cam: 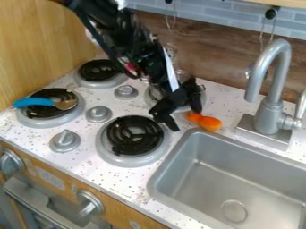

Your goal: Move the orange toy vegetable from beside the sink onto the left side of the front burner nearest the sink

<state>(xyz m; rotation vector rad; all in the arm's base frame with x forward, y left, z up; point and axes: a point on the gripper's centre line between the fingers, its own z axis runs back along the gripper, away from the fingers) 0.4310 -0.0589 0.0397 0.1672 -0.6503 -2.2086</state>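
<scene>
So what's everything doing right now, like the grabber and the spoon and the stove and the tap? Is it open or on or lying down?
Gripper: open, pointing down.
Orange thing: lying on the counter near the gripper.
Blue-handled spoon: lying across the front left burner.
Front right burner: black, not glowing.
Tap: no water seen running.

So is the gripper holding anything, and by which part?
Nothing is held: the gripper is open, and the orange object lies beside it on the counter.
</scene>
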